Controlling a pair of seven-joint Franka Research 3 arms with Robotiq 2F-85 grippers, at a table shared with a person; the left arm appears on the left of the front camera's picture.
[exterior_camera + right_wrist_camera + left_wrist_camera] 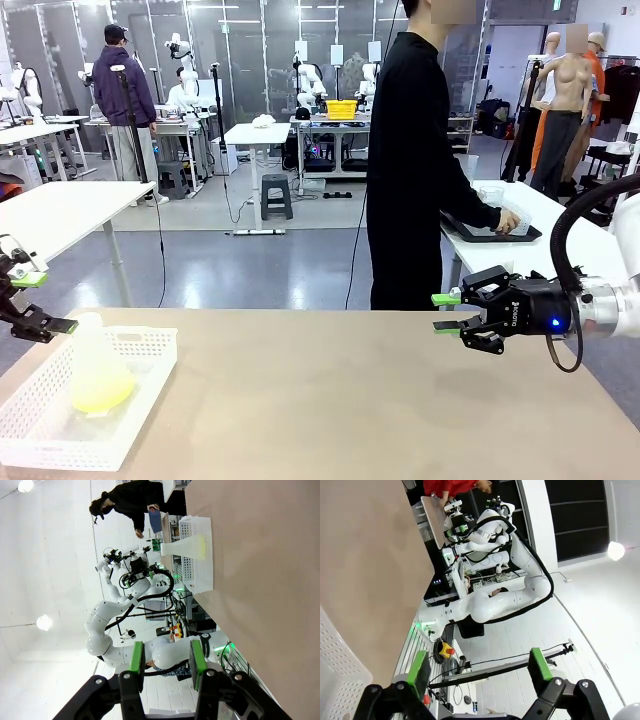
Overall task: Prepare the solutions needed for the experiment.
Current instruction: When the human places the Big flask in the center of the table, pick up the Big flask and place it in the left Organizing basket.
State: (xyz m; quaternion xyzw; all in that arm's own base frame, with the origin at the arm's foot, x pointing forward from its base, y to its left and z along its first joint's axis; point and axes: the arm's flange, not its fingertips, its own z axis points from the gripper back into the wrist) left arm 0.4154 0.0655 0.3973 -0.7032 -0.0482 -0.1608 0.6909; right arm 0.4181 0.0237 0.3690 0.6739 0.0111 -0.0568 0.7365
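Here, solutions (100,395) pooled yellow-green inside a frosted conical flask (93,362) in a white perforated basket (140,352). Left gripper (38,303) beside it, jaws apart, empty. Right gripper (446,312) only partly open.

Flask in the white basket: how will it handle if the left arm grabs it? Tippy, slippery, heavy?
Probably light: the frosted conical flask holds just a shallow layer of yellow-green solution. Its wide base in the white basket suggests it resists tipping, though the liquid would slosh if tilted. The smooth tapered wall may slip downward through the pads, so gripping the narrow neck looks safer.
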